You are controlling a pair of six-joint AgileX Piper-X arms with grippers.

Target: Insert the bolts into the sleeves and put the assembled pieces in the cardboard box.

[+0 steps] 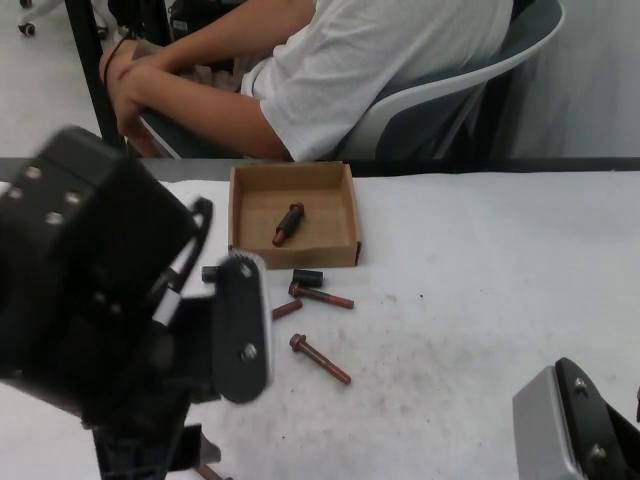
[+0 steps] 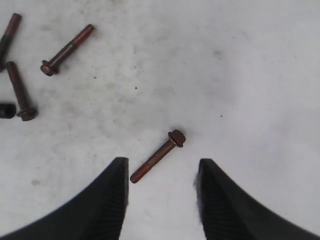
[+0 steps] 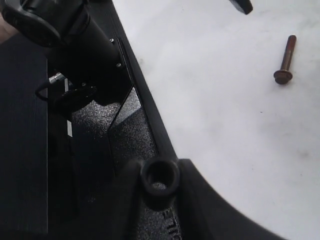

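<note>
A rusty bolt (image 2: 157,156) lies on the white table, slanting between the tips of my left gripper (image 2: 162,165), which hovers open above it without touching. More bolts (image 2: 67,50) (image 2: 20,90) lie beyond it, next to a black sleeve (image 2: 6,110). My right gripper (image 3: 159,187) is shut on a black sleeve (image 3: 159,176), seen end-on with its bore showing, held low over the table's edge. The cardboard box (image 1: 340,255) stands at the back of the table with one assembled piece (image 1: 288,222) inside. Loose bolts (image 1: 320,297) (image 1: 320,360) and a sleeve (image 1: 307,277) lie just in front of it.
The left arm's bulky black body (image 1: 100,290) covers the table's left part. A single bolt (image 3: 285,60) lies on open table off the right gripper. Dark framework (image 3: 90,75) runs along the table's edge beside it. A seated person (image 1: 380,70) is behind the box.
</note>
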